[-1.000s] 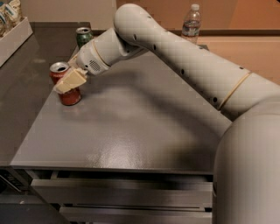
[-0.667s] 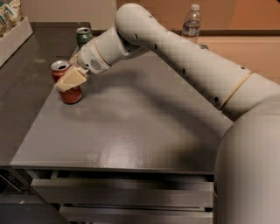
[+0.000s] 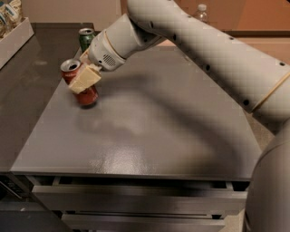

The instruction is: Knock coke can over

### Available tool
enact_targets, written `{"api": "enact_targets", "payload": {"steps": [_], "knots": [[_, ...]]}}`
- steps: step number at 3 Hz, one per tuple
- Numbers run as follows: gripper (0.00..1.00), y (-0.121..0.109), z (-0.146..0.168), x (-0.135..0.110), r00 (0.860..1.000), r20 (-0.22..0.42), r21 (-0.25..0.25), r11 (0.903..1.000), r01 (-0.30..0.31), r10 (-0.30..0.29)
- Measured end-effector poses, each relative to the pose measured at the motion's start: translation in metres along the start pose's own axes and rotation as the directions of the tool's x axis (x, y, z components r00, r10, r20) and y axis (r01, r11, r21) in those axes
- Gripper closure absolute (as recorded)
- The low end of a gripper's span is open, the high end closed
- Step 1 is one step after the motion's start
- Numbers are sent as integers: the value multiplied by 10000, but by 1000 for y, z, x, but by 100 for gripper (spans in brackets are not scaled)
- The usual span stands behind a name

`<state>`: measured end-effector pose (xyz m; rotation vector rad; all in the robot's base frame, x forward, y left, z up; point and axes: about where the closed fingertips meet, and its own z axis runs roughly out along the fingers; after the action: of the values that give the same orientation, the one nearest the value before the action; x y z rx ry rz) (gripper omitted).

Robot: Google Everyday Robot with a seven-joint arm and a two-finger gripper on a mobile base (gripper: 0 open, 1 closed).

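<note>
The coke can (image 3: 89, 95), red with a silver top, is held in my gripper near the left edge of the grey table (image 3: 158, 131) and leans with its top toward the left. My gripper (image 3: 84, 76), cream coloured at the end of the white arm (image 3: 190, 41), lies against the can's front and covers its middle. The can's top and base show on either side of it.
A green can (image 3: 86, 38) stands upright just behind the gripper. A clear water bottle (image 3: 201, 12) stands at the back right behind the arm. A white bin of snack bags (image 3: 13, 41) sits at the far left. Drawers (image 3: 136, 199) run below the table's front edge.
My gripper and the coke can have shifted a little to the right together. The can now leans more than before.
</note>
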<state>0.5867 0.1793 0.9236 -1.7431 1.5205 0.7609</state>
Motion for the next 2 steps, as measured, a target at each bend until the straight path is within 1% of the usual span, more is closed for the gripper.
{"api": "enact_targets", "payload": {"steps": [1,2], "knots": [[100,10,-32,9,9878,-1461,197,9982,572,-537],[100,17,-62,27,9490,-2917,89,9917,1281,-1199]]}}
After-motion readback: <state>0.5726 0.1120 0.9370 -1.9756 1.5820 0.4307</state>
